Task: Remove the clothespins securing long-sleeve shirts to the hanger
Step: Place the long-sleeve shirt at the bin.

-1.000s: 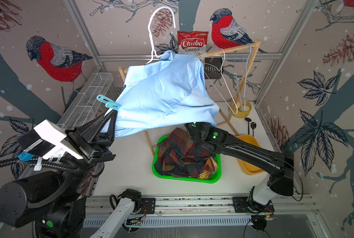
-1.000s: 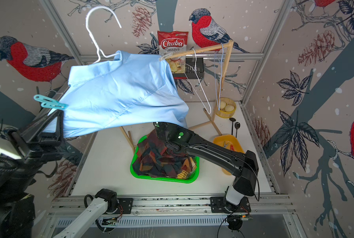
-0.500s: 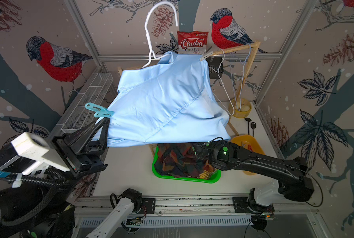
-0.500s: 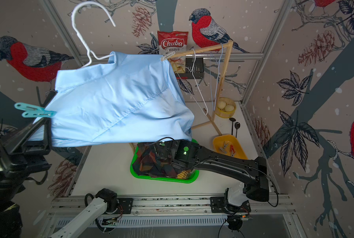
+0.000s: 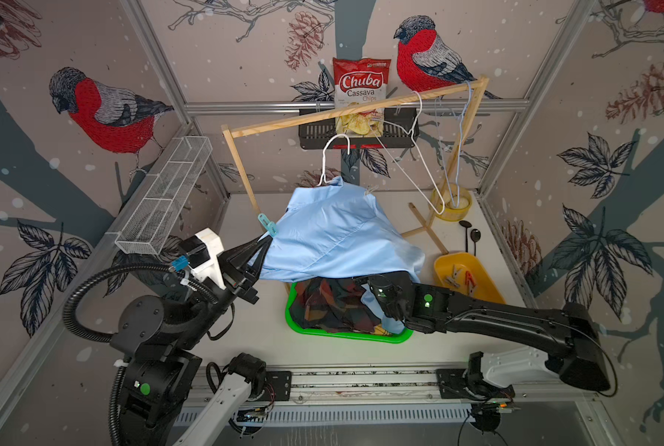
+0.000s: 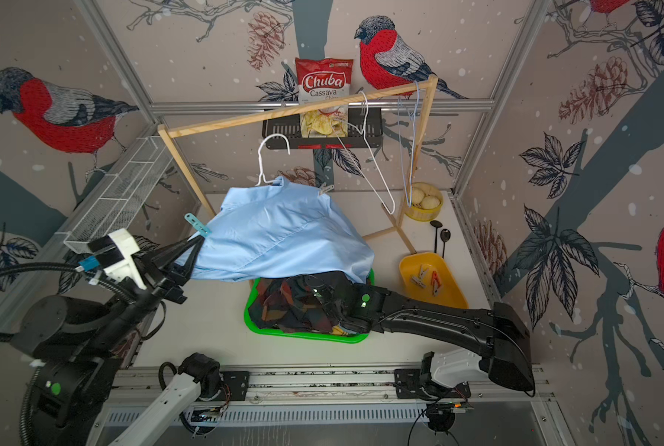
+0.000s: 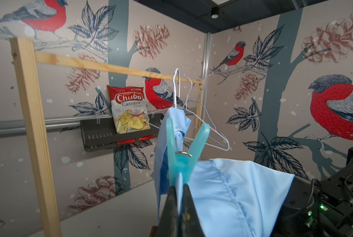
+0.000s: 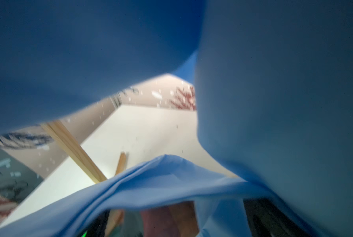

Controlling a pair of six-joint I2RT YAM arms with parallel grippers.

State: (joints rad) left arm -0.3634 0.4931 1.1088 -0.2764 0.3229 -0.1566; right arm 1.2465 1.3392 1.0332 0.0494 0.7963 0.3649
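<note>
"Left gripper [image 5: 264, 240] is clamped tight, in both top views, on the shoulder edge of the light blue shirt [image 5: 334, 231], just under the teal clothespin [image 5: 267, 225]."

"And my left wrist view?"

"Handles of the teal clothespin [image 7: 181, 149] splay upward, free. I'd pinch those: stiff, springy plastic, I reckon, while the cloth looks limp and slippery."

"Right gripper [image 5: 378, 289]?"

"Buried under the light blue shirt [image 8: 274, 102]; my right wrist view shows mostly blue folds — I cannot tell its jaws."

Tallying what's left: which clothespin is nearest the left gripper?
The teal clothespin, clipped to the light blue shirt right at the left gripper; the only teal one.
</note>
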